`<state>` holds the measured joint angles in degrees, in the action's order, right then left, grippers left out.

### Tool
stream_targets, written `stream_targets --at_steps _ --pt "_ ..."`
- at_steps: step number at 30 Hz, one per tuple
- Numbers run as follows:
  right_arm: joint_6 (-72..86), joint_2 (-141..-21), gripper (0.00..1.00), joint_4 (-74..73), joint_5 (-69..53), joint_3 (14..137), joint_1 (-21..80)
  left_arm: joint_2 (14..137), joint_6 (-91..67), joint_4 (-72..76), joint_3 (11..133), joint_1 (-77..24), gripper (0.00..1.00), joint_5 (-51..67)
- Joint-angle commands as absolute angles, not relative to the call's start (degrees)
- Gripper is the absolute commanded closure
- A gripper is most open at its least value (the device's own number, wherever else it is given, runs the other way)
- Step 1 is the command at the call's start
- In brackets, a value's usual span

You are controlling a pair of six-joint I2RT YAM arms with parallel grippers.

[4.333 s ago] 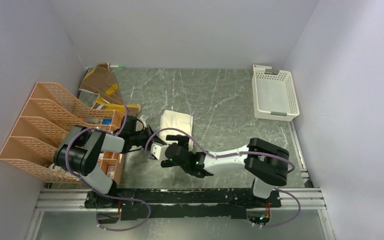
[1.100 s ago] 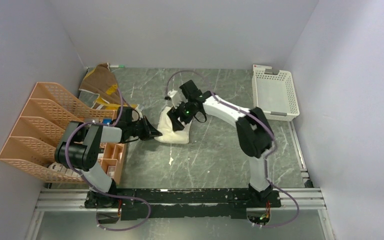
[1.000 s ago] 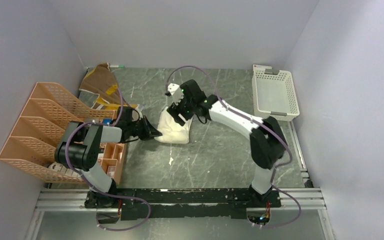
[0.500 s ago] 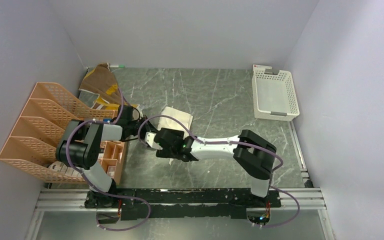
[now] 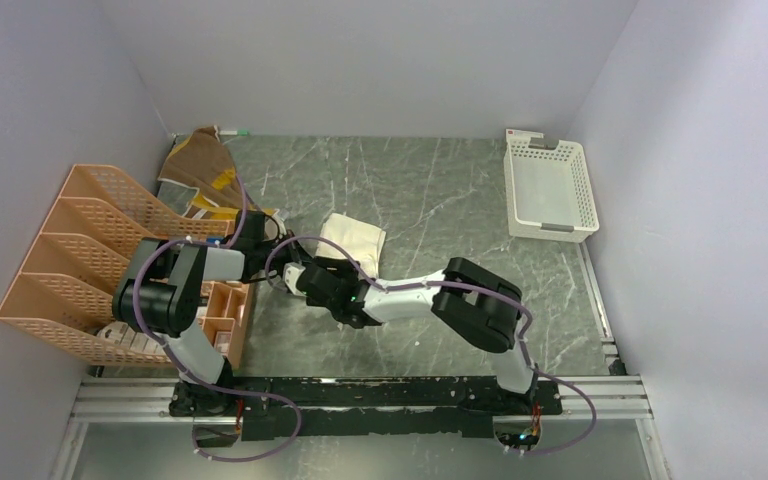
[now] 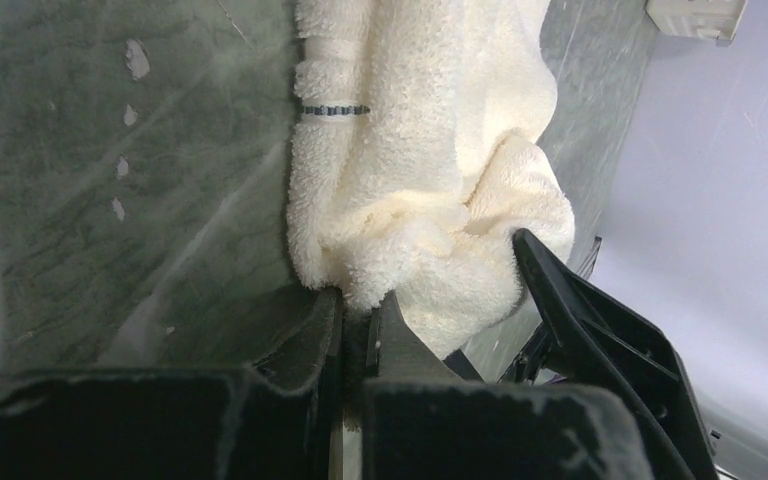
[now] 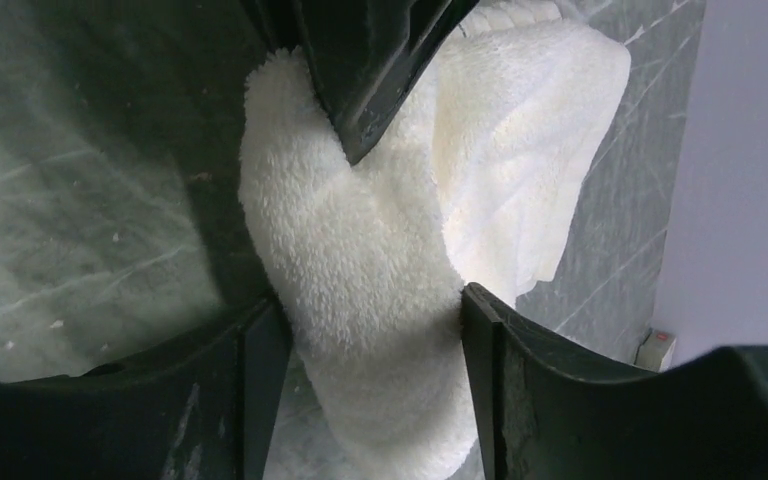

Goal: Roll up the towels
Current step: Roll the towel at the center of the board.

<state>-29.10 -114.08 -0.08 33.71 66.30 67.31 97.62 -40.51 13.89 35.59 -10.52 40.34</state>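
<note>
The cream-white towel (image 5: 357,238) lies mid-frame on the desk (image 5: 440,200), one corner pinched between the left gripper's (image 6: 357,310) closed jaws. The right gripper (image 7: 370,310) straddles its bunched end, jaws apart. The brown towel (image 5: 203,160) is heaped at upper left, behind the orange file rack (image 5: 80,240).

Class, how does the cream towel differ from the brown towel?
The cream towel is plain; the brown towel has mustard patches. The cream towel lies centrally, the brown towel in the far-left corner. The left gripper pinches the cream towel; the brown towel is untouched. Both are soft cloth.
</note>
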Motion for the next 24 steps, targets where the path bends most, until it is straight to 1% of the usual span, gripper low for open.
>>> stream_targets --at_steps 1,2,3,4,5,6,7,9,10,12,15,16,19,24 --pt "-27.6 -118.2 0.42 -0.82 32.08 66.34 66.21 99.13 -40.31 14.72 35.71 -10.24 0.93 42.51" --pt "-27.11 -118.21 0.46 -0.92 31.25 66.36 65.79 99.2 -40.4 14.88 35.69 -10.16 0.93 42.73" --pt "-26.67 -118.03 0.54 -1.27 30.03 66.26 65.34 99.23 -40.47 14.98 35.68 -10.07 0.93 42.84" --pt "-26.05 -117.76 0.64 -1.7 28.85 66.32 64.93 99.23 -40.51 15.02 35.61 -10.03 0.93 42.88" --pt "-25.48 -117.28 0.81 -1.95 27.6 66.17 64.53 99.15 -40.52 15.04 35.6 -9.95 0.93 42.89" --pt "-24.98 -116.52 0.94 -2.06 26.16 65.86 64.16 99.08 -40.62 15.03 35.6 -9.89 0.93 42.85" --pt "-24.12 -116.08 1.0 -1.77 24.58 65.03 63.71 99.06 -40.61 15.0 35.67 -9.81 0.93 42.87" --pt "-22.22 -112.13 1.0 -1.84 17.95 64.21 62.06 98.8 -40.88 15.2 35.64 -9.56 0.92 43.06" --pt "-20.89 -111.05 1.0 -3.12 13.27 64.75 60.61 98.47 -41.18 15.58 35.49 -9.39 0.87 43.25" --pt "-18.71 -109.97 1.0 -6.71 4.65 66.48 57.58 97.25 -41.82 16.86 34.89 -8.95 0.69 43.62" --pt "-16.58 -109.98 1.0 -12.22 -7.16 69.63 53.81 94.21 -42.22 16.79 33.98 -8.66 0.48 42.73" --pt "-16.06 -110.22 1.0 -13.58 -10.52 70.6 53.11 92.75 -42.39 16.6 33.42 -8.58 0.44 42.1" --pt "-13.83 -111.2 1.0 -16.75 -21.52 73.03 51.49 88.16 -43.02 15.91 31.4 -8.4 0.38 40.33" --pt "-8.78 -112.78 1.0 -19.28 -38.23 73.29 50.33 81.11 -42.36 13.8 28.67 -8.35 0.36 39.36"
